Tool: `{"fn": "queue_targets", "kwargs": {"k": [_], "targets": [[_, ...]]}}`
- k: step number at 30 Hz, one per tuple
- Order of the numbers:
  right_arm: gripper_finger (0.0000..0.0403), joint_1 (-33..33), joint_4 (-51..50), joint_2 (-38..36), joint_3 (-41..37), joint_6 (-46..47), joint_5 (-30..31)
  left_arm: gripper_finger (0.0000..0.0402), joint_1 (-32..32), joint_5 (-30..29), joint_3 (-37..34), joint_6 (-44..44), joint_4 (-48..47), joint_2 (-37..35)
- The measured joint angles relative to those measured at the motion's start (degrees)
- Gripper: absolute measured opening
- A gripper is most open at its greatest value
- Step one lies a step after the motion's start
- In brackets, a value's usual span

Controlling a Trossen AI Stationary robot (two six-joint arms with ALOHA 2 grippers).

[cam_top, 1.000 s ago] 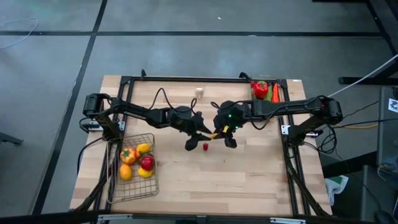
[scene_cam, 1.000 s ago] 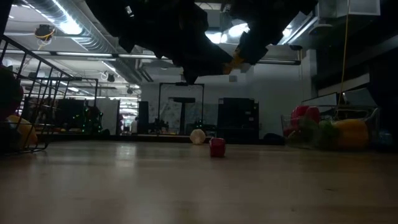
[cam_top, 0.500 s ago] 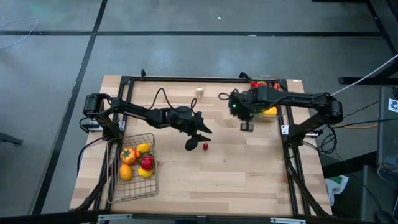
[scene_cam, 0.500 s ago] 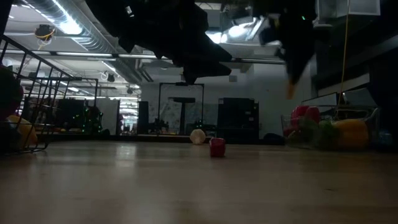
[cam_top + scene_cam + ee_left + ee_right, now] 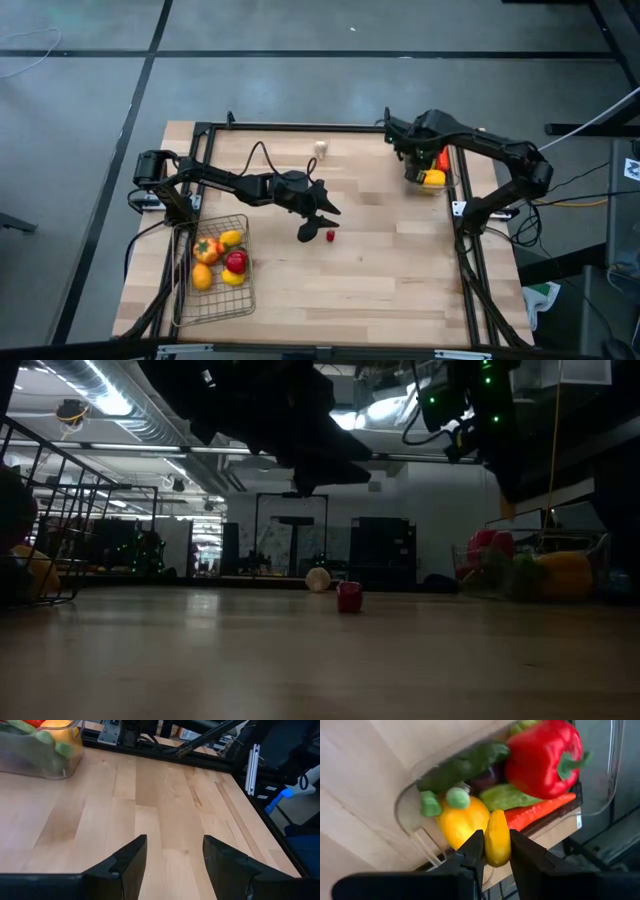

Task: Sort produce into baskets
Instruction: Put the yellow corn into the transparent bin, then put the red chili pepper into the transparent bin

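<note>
The right gripper [image 5: 497,851] hangs over the clear bin [image 5: 600,775] at the table's far right corner, its fingers clamped on a small yellow piece [image 5: 497,837] whose lower end shows between them. Below it the bin holds a red pepper [image 5: 544,755], a yellow pepper [image 5: 459,820], a carrot [image 5: 540,811] and dark green pieces; in the high view the arm covers most of that bin. The left gripper [image 5: 174,857] hovers mid-table, fingers spread and empty, above bare wood. A tiny red piece [image 5: 330,236] sits just beside it, a pale round piece [image 5: 320,148] near the far edge. The wire basket [image 5: 243,292] at front left holds orange, yellow and red produce.
</note>
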Motion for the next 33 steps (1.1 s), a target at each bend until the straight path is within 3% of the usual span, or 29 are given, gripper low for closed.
{"fn": "queue_targets", "kwargs": {"k": [6, 21, 33], "targets": [[0.0081, -3.64, 0.00, 0.00, -0.02, -0.20, -3.85, 0.0189, 0.00, 0.00, 0.00, 0.04, -1.03, 0.00], [0.0082, -5.07, 0.07, 0.02, -0.04, -1.46, -3.88, 0.0189, 0.00, 0.02, 0.00, 0.15, -0.92, 0.00], [0.0195, -5.05, 0.24, 0.04, -0.06, -1.45, -3.80, 0.0189, 0.00, 0.02, 0.00, 0.13, -0.92, 0.00]]}}
